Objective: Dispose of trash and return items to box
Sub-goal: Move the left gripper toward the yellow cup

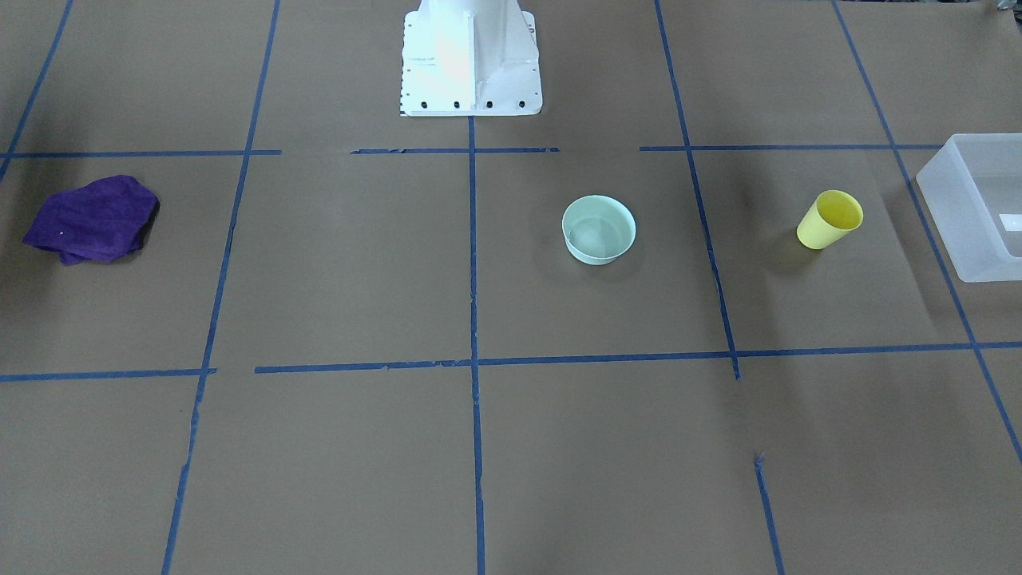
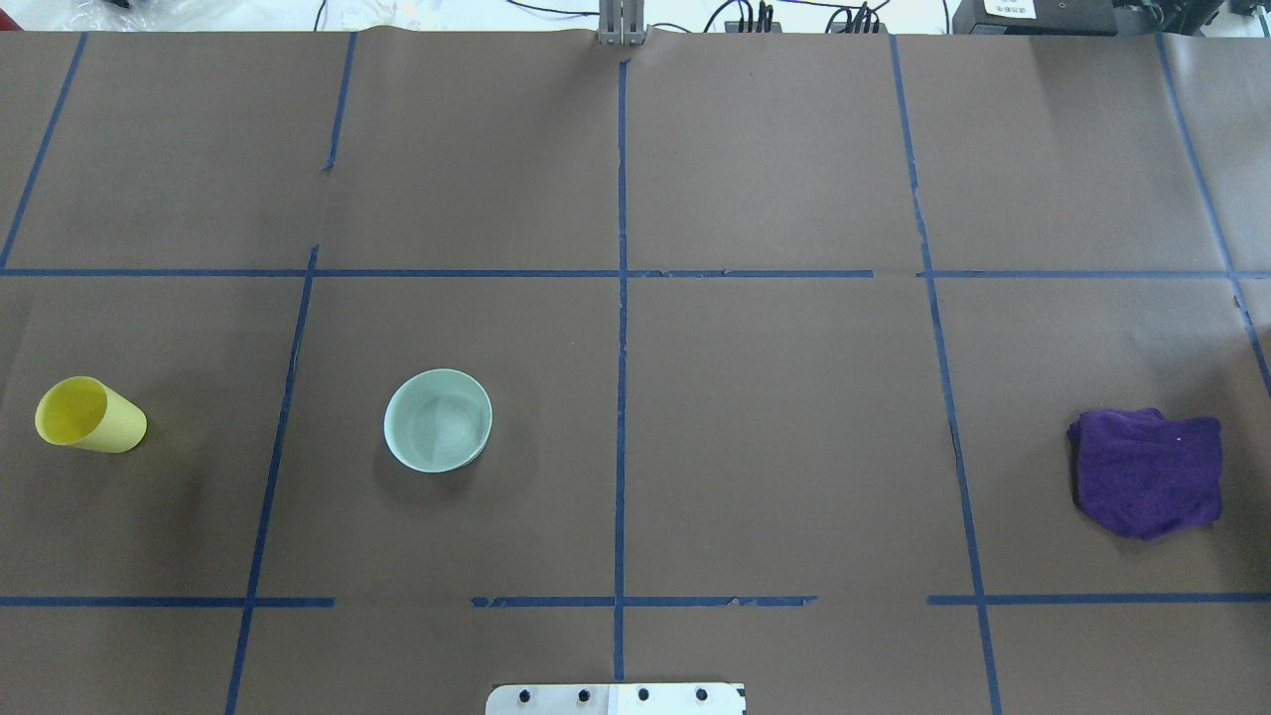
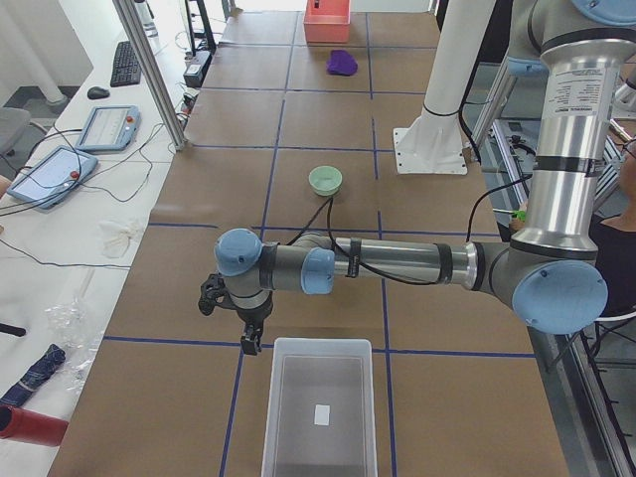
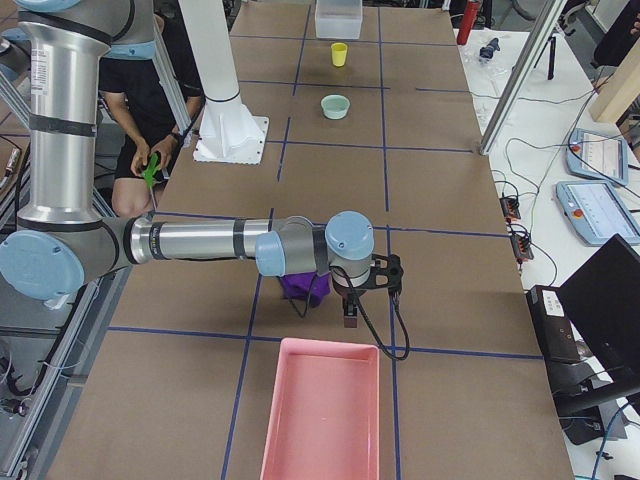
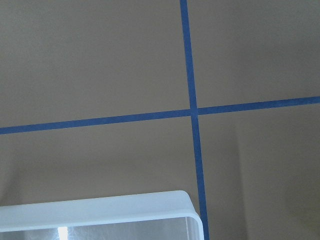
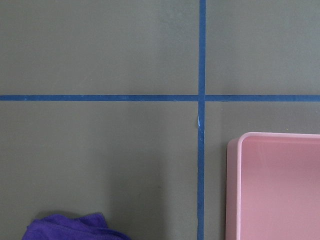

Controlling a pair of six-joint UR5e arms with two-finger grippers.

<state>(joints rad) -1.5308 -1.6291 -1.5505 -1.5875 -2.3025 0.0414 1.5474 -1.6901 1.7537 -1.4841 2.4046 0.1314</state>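
The yellow cup [image 1: 830,220] stands upright on the brown table, a short way from the translucent box [image 1: 950,216]. The mint-green bowl [image 1: 599,230] sits upright nearer the table's middle. In the overhead view the cup [image 2: 89,415] is at the far left and the bowl [image 2: 438,421] is left of centre. My left gripper [image 3: 249,346] shows only in the exterior left view, hanging over the table just beside the box's [image 3: 273,397] corner; I cannot tell if it is open. My right gripper [image 4: 348,318] shows only in the exterior right view; I cannot tell its state.
A crumpled purple cloth [image 2: 1147,472] lies at the table's right end, partly behind my right wrist [image 4: 300,287]. A pink tray [image 4: 322,410] sits beyond it at that end. The white robot base [image 1: 471,72] stands at the table's middle edge. Blue tape lines grid the table.
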